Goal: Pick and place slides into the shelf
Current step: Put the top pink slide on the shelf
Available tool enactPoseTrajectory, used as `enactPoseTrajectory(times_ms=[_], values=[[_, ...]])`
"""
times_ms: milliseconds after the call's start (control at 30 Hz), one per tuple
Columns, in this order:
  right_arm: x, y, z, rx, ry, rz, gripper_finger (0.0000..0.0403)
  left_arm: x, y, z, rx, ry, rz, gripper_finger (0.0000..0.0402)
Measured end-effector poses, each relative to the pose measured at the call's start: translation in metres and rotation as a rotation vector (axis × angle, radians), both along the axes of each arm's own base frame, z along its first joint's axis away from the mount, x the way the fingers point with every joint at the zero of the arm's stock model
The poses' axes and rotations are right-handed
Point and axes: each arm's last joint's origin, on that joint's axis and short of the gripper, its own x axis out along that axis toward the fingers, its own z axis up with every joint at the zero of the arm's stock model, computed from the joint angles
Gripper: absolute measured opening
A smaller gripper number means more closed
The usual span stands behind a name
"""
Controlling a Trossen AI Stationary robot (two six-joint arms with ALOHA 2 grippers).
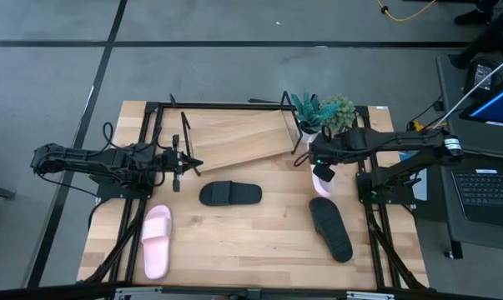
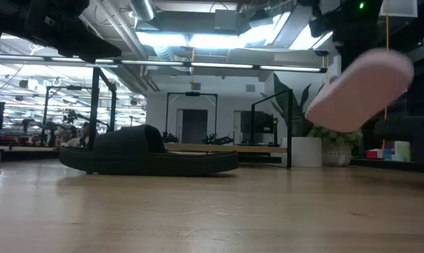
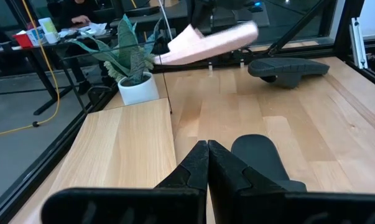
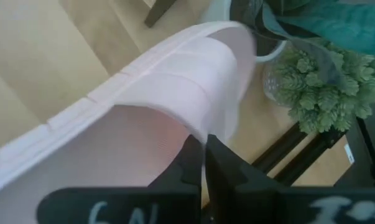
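Observation:
A light pink slide (image 2: 359,91) hangs in the air from my right gripper (image 4: 204,155), near the shelf's right end and the plants. The second pink slide (image 1: 157,240) lies flat on the table near its near left corner. One black slide (image 1: 230,193) lies at mid-table, the other black slide (image 1: 330,227) toward the right. The shelf (image 1: 234,137), a tilted light board in a black wire frame, stands at the far side. My left gripper (image 3: 207,163) is shut and holds nothing; it hovers at the shelf's left end, just left of the middle black slide. My right gripper is shut on the lifted pink slide's wide strap (image 4: 187,99), pinching the strap's edge between its two fingers. The slide is clear of the table and tilted, one end higher than the other (image 2: 391,67). The fingers themselves hide the exact place of contact.
Two potted plants (image 1: 322,112) stand at the shelf's right end, close to the lifted slide. The shelf's black wire frame (image 1: 172,108) rises at the far left and right of the board. Bare tabletop (image 1: 251,242) lies between the near slides.

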Motion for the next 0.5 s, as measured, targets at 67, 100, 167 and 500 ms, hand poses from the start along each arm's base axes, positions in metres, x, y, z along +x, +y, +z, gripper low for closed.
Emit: enactPoseTrajectory(times_ms=[67,100,167,500], values=[[0.001,0.005,0.008,0.001,-0.022,0.015,0.0006,0.000,0.000,0.000,0.000,0.000,0.000,0.0000],[0.001,0.008,0.012,0.002,-0.031,0.027,0.0006,0.000,0.000,0.000,0.000,0.000,0.000,0.0000],[0.001,0.013,0.021,0.003,-0.052,0.051,0.0006,0.000,0.000,0.000,0.000,0.000,0.000,0.0000],[0.002,0.029,0.065,-0.148,-0.208,0.131,0.0006,0.000,0.000,0.000,-0.001,-0.001,0.000,0.0000]])
